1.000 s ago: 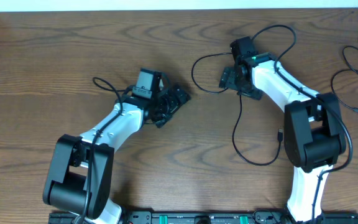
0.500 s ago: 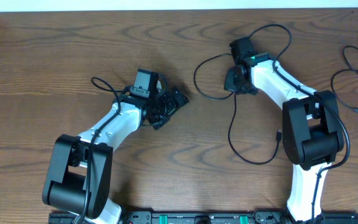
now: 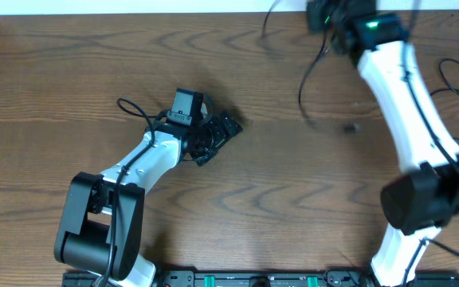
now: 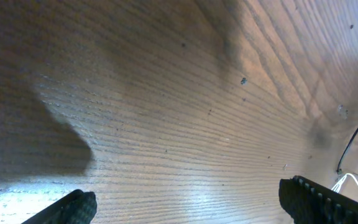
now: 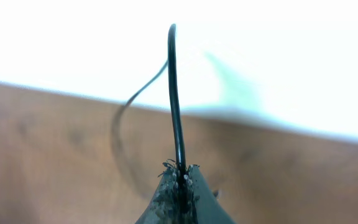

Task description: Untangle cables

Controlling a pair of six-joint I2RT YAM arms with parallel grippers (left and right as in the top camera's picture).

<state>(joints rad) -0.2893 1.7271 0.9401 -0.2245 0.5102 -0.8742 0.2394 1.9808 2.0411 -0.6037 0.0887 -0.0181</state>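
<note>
Wooden table [image 3: 277, 191] under both arms. Jaws of the left gripper [image 3: 219, 137] stand wide, empty; the right gripper [image 5: 180, 190] is clamped on a black cable [image 5: 174, 93].

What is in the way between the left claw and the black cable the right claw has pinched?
Nothing visible. The left claw is open over the table, and only bare wood lies between it and the cable hanging from the shut right claw.
</note>
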